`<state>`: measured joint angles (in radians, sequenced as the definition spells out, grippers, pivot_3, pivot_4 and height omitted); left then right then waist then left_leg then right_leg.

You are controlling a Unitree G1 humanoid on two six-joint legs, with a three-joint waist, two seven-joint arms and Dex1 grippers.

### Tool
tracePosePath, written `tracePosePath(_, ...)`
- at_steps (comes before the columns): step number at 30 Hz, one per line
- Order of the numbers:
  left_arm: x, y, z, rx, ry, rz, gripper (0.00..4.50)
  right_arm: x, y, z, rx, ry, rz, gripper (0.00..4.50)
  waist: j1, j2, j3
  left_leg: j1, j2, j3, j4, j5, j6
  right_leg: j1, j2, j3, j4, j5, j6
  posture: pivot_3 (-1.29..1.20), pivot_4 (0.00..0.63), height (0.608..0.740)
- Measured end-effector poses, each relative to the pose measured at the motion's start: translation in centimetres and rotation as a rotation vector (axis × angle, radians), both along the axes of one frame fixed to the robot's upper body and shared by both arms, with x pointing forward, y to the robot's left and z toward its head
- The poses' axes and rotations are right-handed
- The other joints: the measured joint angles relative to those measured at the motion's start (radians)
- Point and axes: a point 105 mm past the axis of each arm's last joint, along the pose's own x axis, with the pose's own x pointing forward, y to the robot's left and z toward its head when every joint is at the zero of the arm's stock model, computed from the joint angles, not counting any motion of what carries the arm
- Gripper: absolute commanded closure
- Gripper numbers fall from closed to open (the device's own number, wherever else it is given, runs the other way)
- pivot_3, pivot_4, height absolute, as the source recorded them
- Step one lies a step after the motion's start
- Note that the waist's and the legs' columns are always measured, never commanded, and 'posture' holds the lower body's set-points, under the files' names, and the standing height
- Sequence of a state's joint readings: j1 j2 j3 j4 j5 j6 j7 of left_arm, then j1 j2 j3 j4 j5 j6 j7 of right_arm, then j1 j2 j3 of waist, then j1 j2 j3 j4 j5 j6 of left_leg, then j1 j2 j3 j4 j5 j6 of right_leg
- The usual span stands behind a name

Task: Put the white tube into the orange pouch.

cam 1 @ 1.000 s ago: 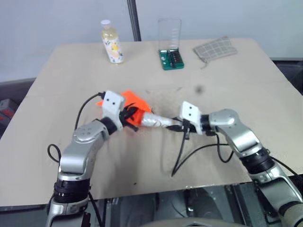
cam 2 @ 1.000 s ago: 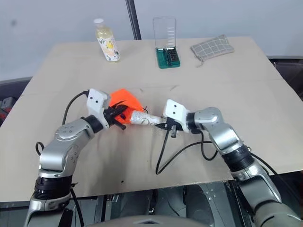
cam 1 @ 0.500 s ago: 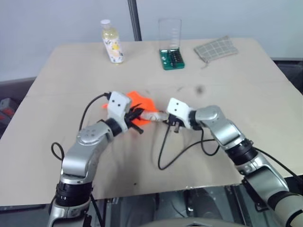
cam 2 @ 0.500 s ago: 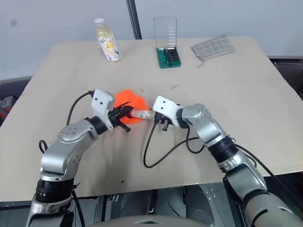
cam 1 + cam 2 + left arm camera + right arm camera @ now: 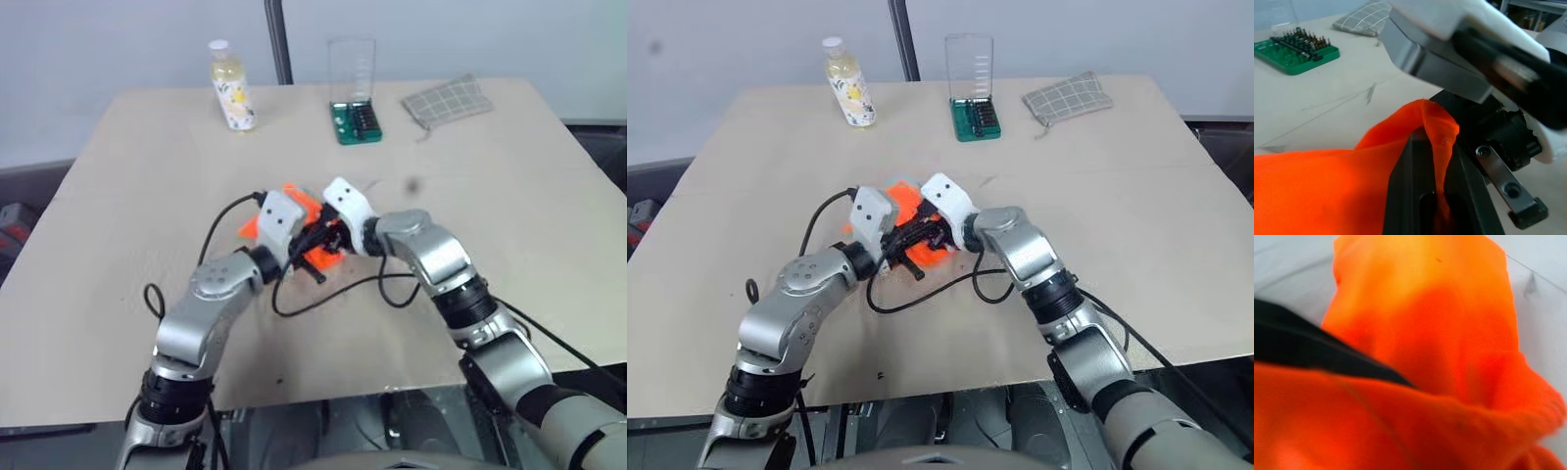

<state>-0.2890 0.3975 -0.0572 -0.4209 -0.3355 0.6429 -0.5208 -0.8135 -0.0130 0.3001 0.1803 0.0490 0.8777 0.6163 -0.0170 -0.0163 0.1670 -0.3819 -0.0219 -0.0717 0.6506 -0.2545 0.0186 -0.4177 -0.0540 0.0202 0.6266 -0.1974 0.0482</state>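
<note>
Mid-surface (image 5: 509, 196), the orange pouch (image 5: 315, 250) sits pinched in the left tool (image 5: 1435, 205); the right tool (image 5: 328, 233) presses against it, grip unclear, white tube hidden. Beyond stand a bottle (image 5: 231, 86), green bit case (image 5: 355, 121) and checked pouch (image 5: 446, 100); no lettering readable.

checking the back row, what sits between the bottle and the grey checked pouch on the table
The green screwdriver bit set with its clear lid up, between the bottle and the checked pouch, seen in both eye views.
</note>
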Motion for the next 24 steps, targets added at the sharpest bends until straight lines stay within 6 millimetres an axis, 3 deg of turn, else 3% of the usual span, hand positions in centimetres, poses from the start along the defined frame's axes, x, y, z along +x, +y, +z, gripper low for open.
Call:
tracePosePath(1, 0.0, 0.0, 0.0, 0.000, 0.000, 0.003, 4.50, 0.1, 0.0, 0.0, 0.005, 0.003, -0.009, 2.95, 0.000, 0.000, 0.000, 0.000, 0.000, 0.000, 0.000, 0.000, 0.000, 0.000, 0.000, 0.000, 0.000, 0.000, 0.000, 0.00, 0.150, 0.740)
tracePosePath(4, 0.1, 0.2, 0.0, 0.001, -0.003, 0.014, 4.50, 0.6, 0.1, 0.0, 0.033, 0.007, -0.050, 1.71, -0.001, 0.000, 0.000, 0.000, 0.000, 0.000, 0.000, 0.000, 0.000, 0.000, 0.000, 0.000, 0.000, 0.000, 0.000, 0.00, 0.150, 0.740)
tracePosePath(6, 0.2, 0.2, 0.1, -0.005, -0.008, 0.020, 4.50, 1.0, 0.0, 0.0, 0.048, -0.003, -0.084, 0.55, -0.001, 0.000, 0.000, 0.000, 0.000, 0.000, 0.000, 0.000, 0.000, 0.000, 0.000, 0.000, 0.000, 0.000, 0.000, 0.00, 0.150, 0.740)
tracePosePath(8, 0.3, 0.1, 0.2, -0.021, -0.015, 0.025, 4.50, 1.4, -0.4, 0.1, 0.059, -0.008, -0.112, 0.07, 0.002, 0.000, 0.000, -0.001, -0.001, -0.001, 0.000, 0.000, 0.000, 0.000, 0.000, -0.001, 0.000, 0.000, 0.000, 0.00, 0.150, 0.740)
tracePosePath(12, 0.9, -0.2, 0.4, -0.062, -0.011, 0.034, 4.50, 0.3, -1.2, 0.5, 0.109, -0.001, -0.043, 0.07, 0.002, 0.000, 0.000, -0.001, -0.001, -0.002, 0.000, 0.000, 0.000, 0.000, -0.001, -0.001, -0.001, 0.000, 0.000, 0.00, 0.150, 0.740)
tracePosePath(16, 1.5, 0.5, -0.6, -0.051, 0.030, 0.058, 4.50, -1.7, -4.0, 1.4, 0.109, -0.022, 0.075, 0.07, 0.000, 0.000, 0.000, -0.001, -0.001, -0.003, 0.000, 0.000, 0.000, 0.000, -0.001, -0.002, -0.001, 0.000, 0.000, 0.00, 0.150, 0.740)
tracePosePath(24, 1.7, 1.0, -1.0, -0.036, 0.041, 0.059, 4.50, -4.8, -6.6, 2.3, 0.094, -0.008, 0.233, 0.07, -0.005, 0.000, 0.000, -0.001, -0.001, -0.003, 0.000, 0.000, 0.000, 0.001, 0.000, -0.003, -0.001, 0.000, 0.000, 0.00, 0.150, 0.740)
